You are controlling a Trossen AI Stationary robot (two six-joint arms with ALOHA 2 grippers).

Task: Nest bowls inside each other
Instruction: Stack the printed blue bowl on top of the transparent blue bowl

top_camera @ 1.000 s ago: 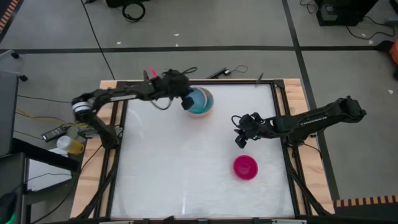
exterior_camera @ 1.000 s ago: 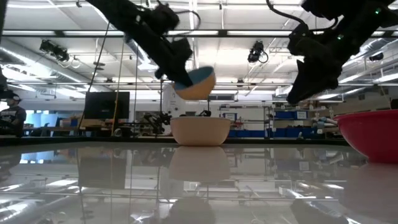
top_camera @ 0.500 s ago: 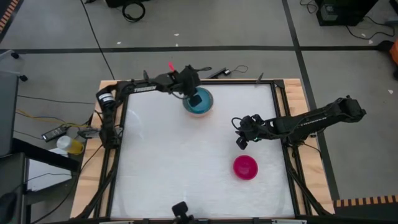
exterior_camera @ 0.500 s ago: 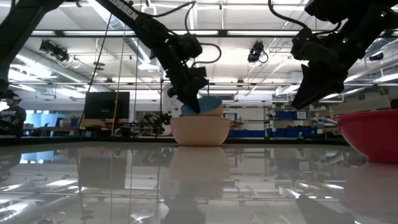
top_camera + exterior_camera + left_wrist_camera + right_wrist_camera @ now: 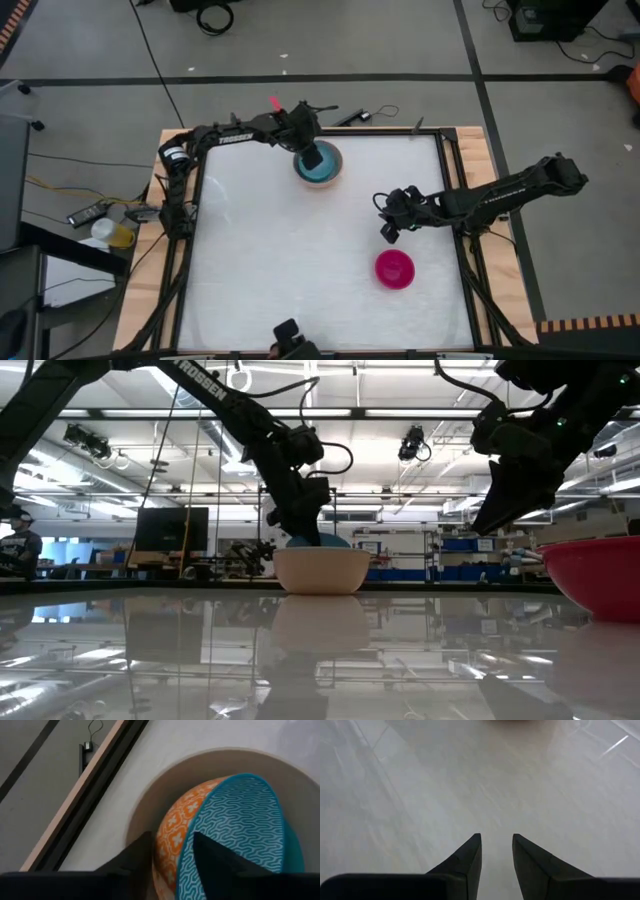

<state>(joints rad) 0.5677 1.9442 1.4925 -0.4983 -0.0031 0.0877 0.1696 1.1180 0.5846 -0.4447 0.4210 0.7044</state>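
Observation:
A beige bowl stands at the table's far middle. Inside it lies a blue wave-patterned bowl with an orange outside, tilted, and a plain teal rim shows beneath that. My left gripper is open and points down over the stack. One finger stands inside the patterned bowl's rim and one outside it; I cannot tell whether either touches the wall. A magenta bowl sits alone at the near right. Just beyond it my right gripper hangs open above bare table, with nothing between its fingers.
The table's dark frame rail runs close behind the bowl stack at the far edge. A dark object shows at the table's near edge. The white tabletop lies bare to the left of and in front of the stack.
My left gripper has come down over the beige bowl with the patterned bowl. The bowl hung above the stack and is now sunk into it, still tilted. The left arm has stretched farther along the far edge. The right arm has kept still.

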